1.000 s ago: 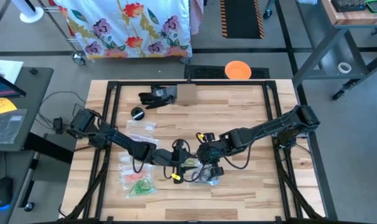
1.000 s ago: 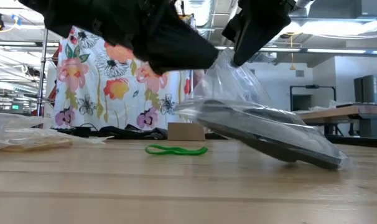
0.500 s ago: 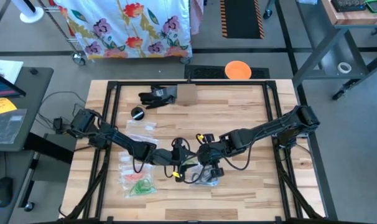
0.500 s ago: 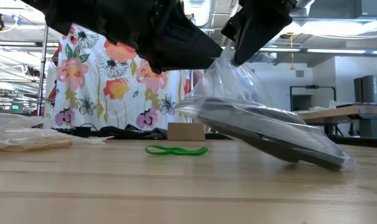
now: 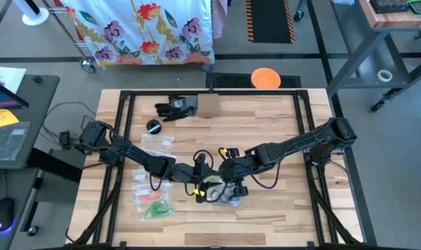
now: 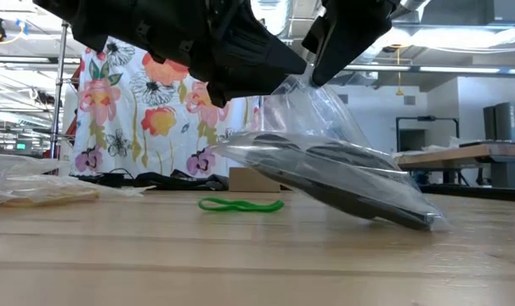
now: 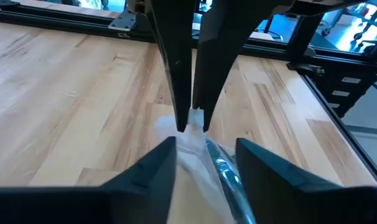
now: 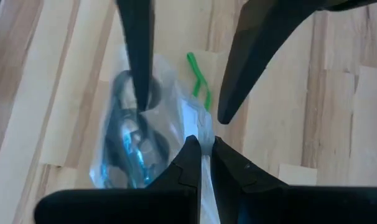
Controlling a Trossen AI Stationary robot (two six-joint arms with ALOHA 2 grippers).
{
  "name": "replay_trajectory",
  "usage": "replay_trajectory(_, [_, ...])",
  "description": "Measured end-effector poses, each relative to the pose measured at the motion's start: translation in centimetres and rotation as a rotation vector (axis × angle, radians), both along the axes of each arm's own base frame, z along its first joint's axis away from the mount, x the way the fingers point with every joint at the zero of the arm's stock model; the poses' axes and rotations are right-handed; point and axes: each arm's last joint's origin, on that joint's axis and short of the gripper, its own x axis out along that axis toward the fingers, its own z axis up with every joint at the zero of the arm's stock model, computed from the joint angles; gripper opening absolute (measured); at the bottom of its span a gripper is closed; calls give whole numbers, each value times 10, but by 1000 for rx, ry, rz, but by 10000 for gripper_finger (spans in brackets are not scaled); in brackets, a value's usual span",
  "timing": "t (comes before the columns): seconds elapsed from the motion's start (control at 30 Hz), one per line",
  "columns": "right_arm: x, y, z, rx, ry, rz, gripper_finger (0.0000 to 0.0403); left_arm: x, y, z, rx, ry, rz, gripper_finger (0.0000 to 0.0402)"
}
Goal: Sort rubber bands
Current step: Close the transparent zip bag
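- Bands: one green rubber band (image 6: 240, 205) lies loose on the table (image 5: 266, 118), just beside the clear bag (image 6: 325, 174); also seen in the right wrist view (image 8: 200, 79). Dark bands (image 8: 129, 134) sit inside that bag. More coloured bands seem to sit in bags (image 5: 153, 205) at the table's left front; colours red/green, rest too small to tell.
- Handling, as a judgement: bands are v. light, soft, floppy, prob. grippy on wood; not fragile. They lie flat, so a pinch needs fingertips right down on the surface, across one strand near the middle of the loop. Bag film is slick & thin, sags under its load; best taken at the mouth edge.
- Right gripper (image 8: 201, 149): fingers pressed together, pinching the bag's top edge; bag hangs tilted, low end touching the table.
- Left gripper (image 7: 204, 155): jaws spread, just beside the bag mouth, opposite the right gripper's tips; nothing held as far as seen.
- Surface: pale wood-slat tabletop, smooth, inside a black frame. Black glove (image 5: 174, 107), small brown box (image 5: 208, 105) & a dark round item (image 5: 153, 126) at the far side, well apart from the work.
- Room: floral cloth (image 5: 144, 28) on a rack behind the table, orange disc (image 5: 265, 77) on the floor, desks each side.
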Motion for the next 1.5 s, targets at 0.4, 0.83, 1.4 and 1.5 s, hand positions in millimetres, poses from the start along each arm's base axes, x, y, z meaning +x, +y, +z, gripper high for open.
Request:
replay_trajectory(0.4, [1, 0, 1, 1, -15, -2, 22, 2, 8, 0, 0, 2, 26, 5])
replay_trajectory(0.83, [1, -1, 2, -4, -27, -47, 68, 2, 7, 2, 18, -17, 27, 0])
replay_trajectory(1.4, [-63, -38, 8, -41, -346, -135, 75, -19, -4, -9, 131, -110, 130, 0])
replay_trajectory(1.5, [-86, -49, -13, 45, -630, -164, 75, -26, -3, -9, 123, -199, 84, 0])
